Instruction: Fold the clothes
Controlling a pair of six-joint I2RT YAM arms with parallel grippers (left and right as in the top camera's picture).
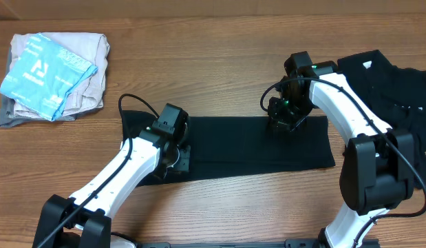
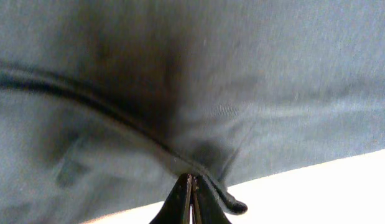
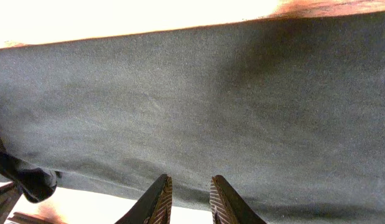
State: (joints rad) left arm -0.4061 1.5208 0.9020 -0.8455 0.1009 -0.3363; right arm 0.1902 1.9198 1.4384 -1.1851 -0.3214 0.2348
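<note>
Black garment [image 1: 254,141] is lying mid-frame on the bench [image 1: 219,62], left tool [image 2: 191,182] shut and empty just above it, right tool [image 3: 190,183] hanging part-open.

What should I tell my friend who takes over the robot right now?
Left gripper shut and empty over the left end of the black garment, which lies mid-table as a long folded strip.
Right gripper open at the strip's far edge.
Done: a folded stack of light clothes, far left.
Left: fold the strip shorter, then the black clothes pile, far right.
</note>
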